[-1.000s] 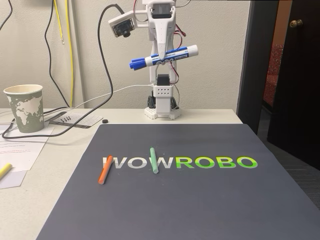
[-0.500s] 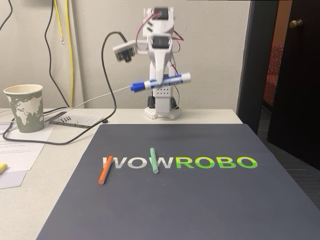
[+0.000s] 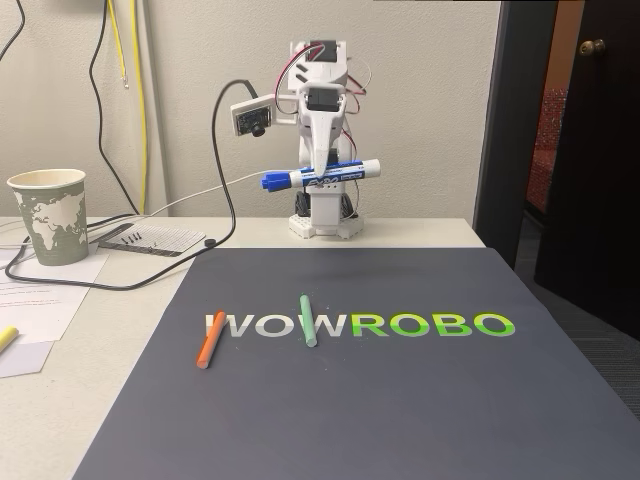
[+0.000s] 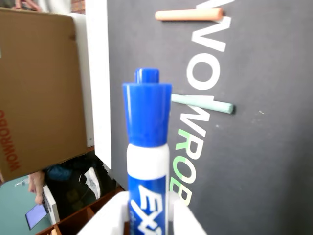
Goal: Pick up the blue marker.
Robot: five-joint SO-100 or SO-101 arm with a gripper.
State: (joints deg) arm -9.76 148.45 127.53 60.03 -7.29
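Note:
The blue marker (image 3: 352,169), a thick white barrel with a blue cap and label, hangs nearly level in the air in front of the arm's base, cap to the left in the fixed view. My gripper (image 3: 320,171) points down and is shut on its middle, well above the table and behind the mat. In the wrist view the blue marker (image 4: 147,139) stands up from between my white fingers, with my gripper (image 4: 146,215) closed around the barrel at the bottom edge.
A dark WOWROBO mat (image 3: 400,400) lies in front with an orange stick (image 3: 210,339) and a green stick (image 3: 307,320) on it. A paper cup (image 3: 48,215), cables and papers are at the left. A cardboard box (image 4: 39,88) shows in the wrist view.
The arm has come down with the marker still in its grip. The marker sits lower and closer to level than a second ago.

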